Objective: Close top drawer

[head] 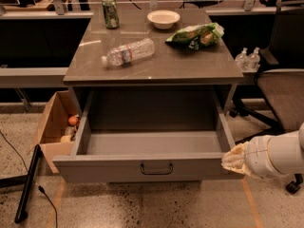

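Observation:
The top drawer point(109, 169) is a wide grey drawer pulled far out of the cabinet, and its inside is empty. A dark loop handle point(156, 168) sits at the centre of its front panel. My gripper point(232, 159), a cream-coloured tip on a white arm, comes in from the right. It sits at the right end of the drawer's front panel, at or touching the front right corner. It holds nothing that I can see.
On the cabinet top point(190, 65) are a green can point(110, 12), a white bowl point(163, 18), a green chip bag point(194, 34) and a lying water bottle point(128, 52). A cardboard box point(53, 127) stands on the floor at left. An office chair point(284, 87) is at right.

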You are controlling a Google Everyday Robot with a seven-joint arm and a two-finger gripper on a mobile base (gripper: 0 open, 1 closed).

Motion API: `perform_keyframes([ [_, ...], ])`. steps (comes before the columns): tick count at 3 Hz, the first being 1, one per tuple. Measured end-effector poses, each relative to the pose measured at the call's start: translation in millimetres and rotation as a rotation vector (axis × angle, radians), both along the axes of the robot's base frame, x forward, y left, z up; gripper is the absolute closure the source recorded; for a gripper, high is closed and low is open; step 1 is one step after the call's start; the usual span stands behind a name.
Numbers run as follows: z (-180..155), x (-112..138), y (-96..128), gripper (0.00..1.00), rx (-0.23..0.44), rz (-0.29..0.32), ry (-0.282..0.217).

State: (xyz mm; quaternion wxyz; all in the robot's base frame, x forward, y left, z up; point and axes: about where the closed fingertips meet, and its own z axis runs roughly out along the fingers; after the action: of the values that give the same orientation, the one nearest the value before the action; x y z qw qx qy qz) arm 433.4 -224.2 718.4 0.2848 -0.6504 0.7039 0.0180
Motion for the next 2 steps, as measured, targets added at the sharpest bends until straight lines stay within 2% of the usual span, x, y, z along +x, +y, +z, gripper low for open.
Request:
perform_keyframes([
  [1,0.0,0.0,0.0,1.00,0.000,0.000,0.000],
  [2,-9.3,5.8,1.1,1.00,-0.015,0.015,-0.039],
])
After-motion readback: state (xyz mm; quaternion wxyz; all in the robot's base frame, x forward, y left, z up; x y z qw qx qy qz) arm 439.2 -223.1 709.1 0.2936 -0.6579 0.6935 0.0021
